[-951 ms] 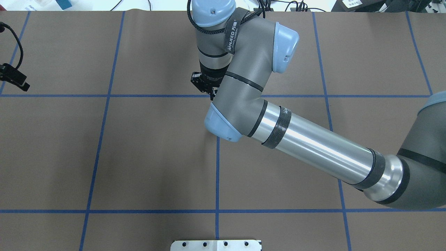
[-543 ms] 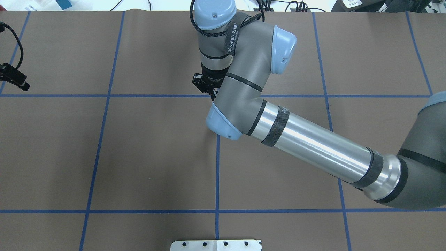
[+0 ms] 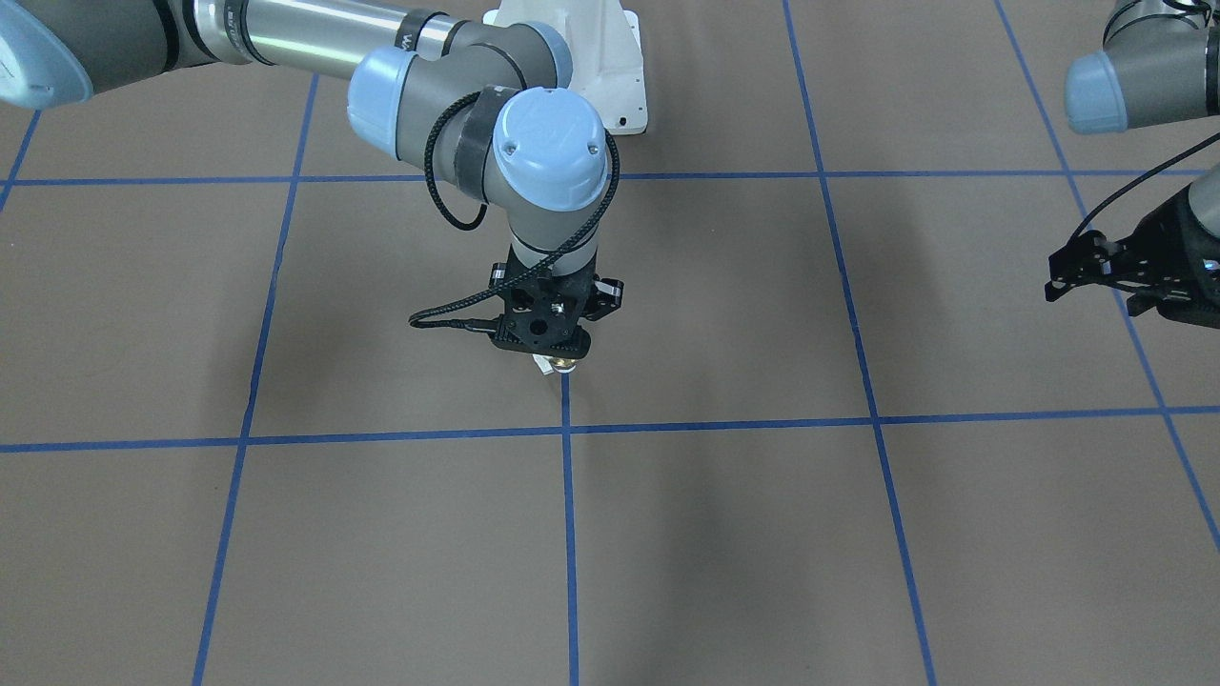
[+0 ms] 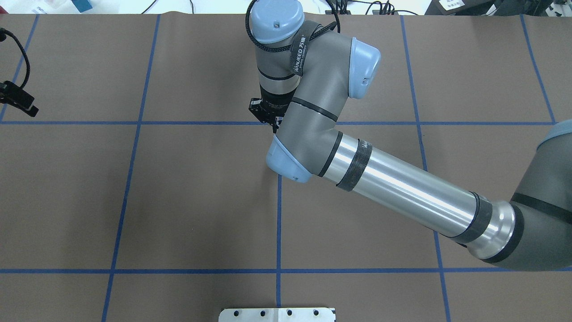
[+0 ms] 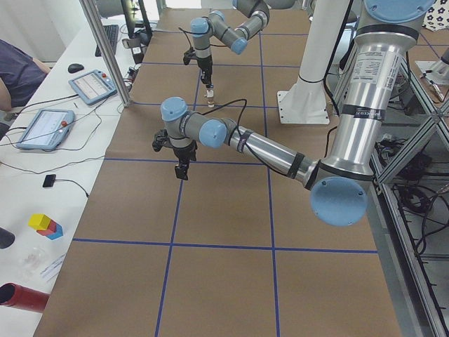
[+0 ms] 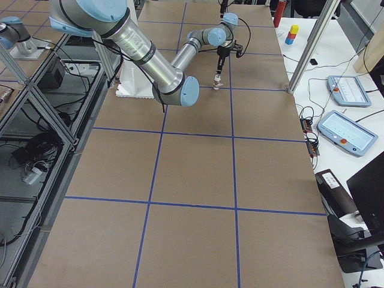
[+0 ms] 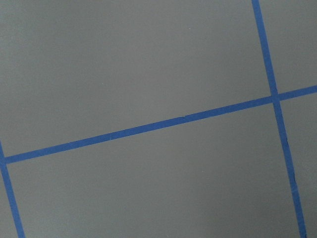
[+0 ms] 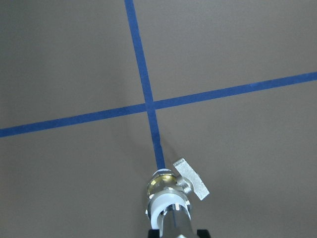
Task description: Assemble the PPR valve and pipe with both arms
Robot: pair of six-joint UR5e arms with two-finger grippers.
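My right gripper point(image 3: 558, 354) points straight down over the middle of the table, shut on the silver pipe point(image 8: 174, 225). The PPR valve point(image 8: 168, 187), brass with a white end and a pale side handle point(image 8: 191, 179), is joined under the pipe. It hangs over a blue tape line close to a crossing. I cannot tell whether it touches the mat. The valve shows as a small brass tip point(image 3: 564, 366) in the front-facing view. My left gripper point(image 3: 1091, 291) is far to the side, empty, and looks open. Its wrist view shows only the mat.
The brown mat point(image 4: 201, 201) has a blue tape grid. The white base plate point(image 4: 277, 314) sits at the robot's edge. A side bench holds tablets point(image 5: 38, 130) and coloured blocks point(image 5: 45, 225). Metal posts point(image 5: 105, 49) stand at the mat's edge.
My right wrist and gripper have barely moved in the overhead view, still holding the parts. The left gripper has not moved.
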